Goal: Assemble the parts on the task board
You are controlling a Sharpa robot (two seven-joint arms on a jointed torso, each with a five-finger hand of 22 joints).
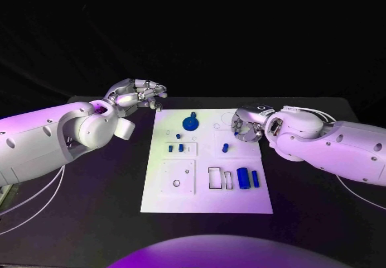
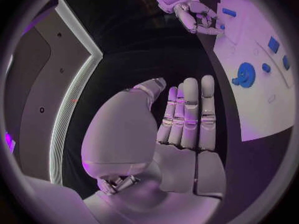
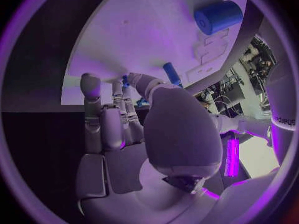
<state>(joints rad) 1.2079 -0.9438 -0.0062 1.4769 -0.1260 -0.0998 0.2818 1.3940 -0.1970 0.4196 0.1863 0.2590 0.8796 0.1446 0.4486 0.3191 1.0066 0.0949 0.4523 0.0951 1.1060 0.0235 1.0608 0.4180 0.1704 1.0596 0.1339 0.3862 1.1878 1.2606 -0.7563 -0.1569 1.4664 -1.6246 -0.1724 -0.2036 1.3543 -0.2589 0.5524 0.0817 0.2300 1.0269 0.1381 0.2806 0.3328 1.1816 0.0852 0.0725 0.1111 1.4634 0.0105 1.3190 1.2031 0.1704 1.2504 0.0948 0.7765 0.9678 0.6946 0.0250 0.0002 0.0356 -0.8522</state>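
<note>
Black table, white board (image 1: 205, 167) with blue parts; my left hand (image 1: 138, 92) is off its far corner. Left wrist: fingers straight, holding nothing. Right wrist: my right hand (image 3: 124, 119) empty over a peg (image 3: 172, 73); fingertips could knock it

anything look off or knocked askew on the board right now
Nothing stands out. The white task board lies flat and square on the black table, with the round blue gear-like part and blue cylinder resting on it. The left hand and right hand hold nothing.
</note>
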